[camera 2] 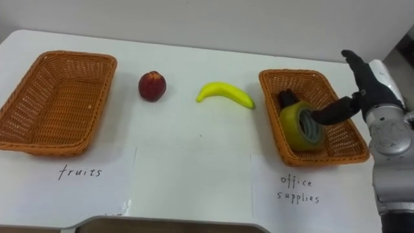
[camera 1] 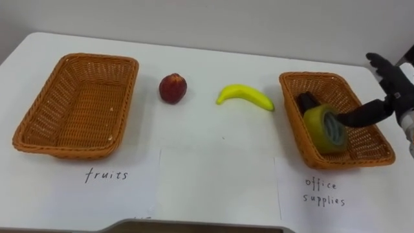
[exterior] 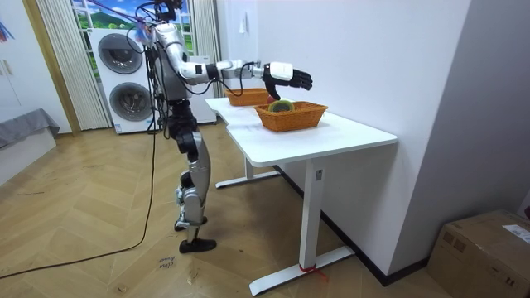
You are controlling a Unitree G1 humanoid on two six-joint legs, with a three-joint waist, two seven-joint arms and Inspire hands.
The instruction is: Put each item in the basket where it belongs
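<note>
1. The right hand hangs over the right basket's 3 o'clock edge. Its wrist is cut off by the frame.
2. A dark thing lies in that basket at 11 o'clock from the tape, partly hidden behind it. I can't tell what it is.
3. The fingers are spread and straight, gripping nothing. The thumb stretches toward 8 o'clock, its tip at the tape's hole, though I can't tell whether it touches.
4. The tape stands on edge inside the right basket, toward its near side.
5. The peach sits on the table at 3 o'clock from the left basket. The banana lies at 9 o'clock from the right basket, and the two are apart.
6. The robot stands upright at the table's side.
</note>
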